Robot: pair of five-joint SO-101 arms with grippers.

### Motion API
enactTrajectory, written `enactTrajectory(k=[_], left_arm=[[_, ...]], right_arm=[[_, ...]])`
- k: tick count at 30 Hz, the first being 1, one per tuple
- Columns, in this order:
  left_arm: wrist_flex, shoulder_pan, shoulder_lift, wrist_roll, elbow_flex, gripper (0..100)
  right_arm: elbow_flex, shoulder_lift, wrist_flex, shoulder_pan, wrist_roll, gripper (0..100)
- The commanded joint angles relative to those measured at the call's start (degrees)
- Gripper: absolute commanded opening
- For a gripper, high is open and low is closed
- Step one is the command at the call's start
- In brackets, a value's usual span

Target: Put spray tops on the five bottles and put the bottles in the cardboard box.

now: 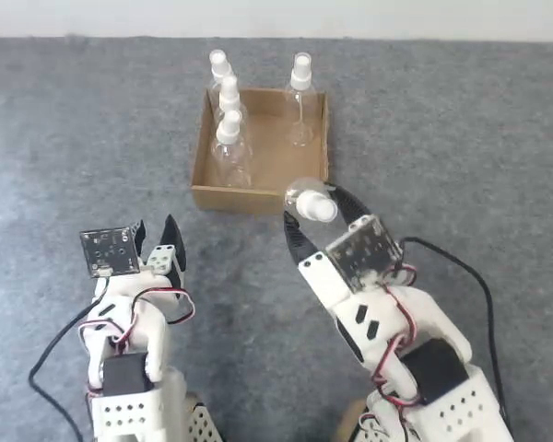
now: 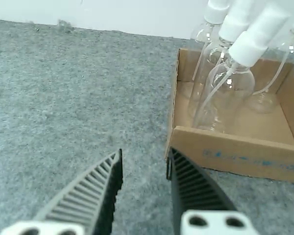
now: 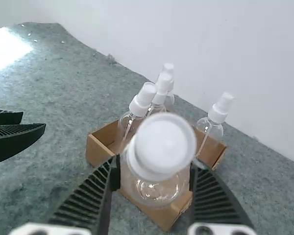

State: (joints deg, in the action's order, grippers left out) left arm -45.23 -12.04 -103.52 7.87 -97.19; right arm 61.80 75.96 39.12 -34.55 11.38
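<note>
The cardboard box (image 1: 244,198) lies at the table's far middle. Three clear bottles with white spray tops (image 1: 229,136) stand along its left wall, and one more (image 1: 300,87) stands at its back right. My right gripper (image 1: 313,208) is shut on another capped bottle (image 1: 310,201), held above the box's front right corner. In the right wrist view this bottle (image 3: 154,183) sits between the fingers of the right gripper (image 3: 154,166), its white top (image 3: 161,144) towards the camera. My left gripper (image 1: 155,230) is open and empty, in front of the box's left corner (image 2: 235,152).
Grey carpet covers the table, with free room on both sides of the box. A white wall runs along the far edge. The left gripper (image 3: 14,134) is also seen in the right wrist view, off to the side.
</note>
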Motion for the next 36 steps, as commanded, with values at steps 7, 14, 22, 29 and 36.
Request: enactTrajectory(k=[7, 14, 22, 29, 36], left_arm=[[-0.3, -0.1, -0.8, -0.3, 0.7, 14], [-0.3, -0.1, -0.8, -0.3, 0.7, 14], [-0.3, -0.1, -0.8, -0.3, 0.7, 14], [-0.3, -0.1, -0.8, -0.3, 0.7, 14], [-0.3, -0.1, -0.8, -0.3, 0.7, 14]], right_arm=[[-11.2, -14.7, 0.2, 0.6, 0.1, 10.3], [-15.4, -18.9, -0.2, 0.6, 0.1, 10.3], [-22.3, -27.1, 0.0, 0.7, 0.1, 10.3], [-28.0, -35.2, -0.2, 5.0, -0.4, 10.3], [-32.4, -42.0, -0.3, 6.1, -0.4, 10.3]])
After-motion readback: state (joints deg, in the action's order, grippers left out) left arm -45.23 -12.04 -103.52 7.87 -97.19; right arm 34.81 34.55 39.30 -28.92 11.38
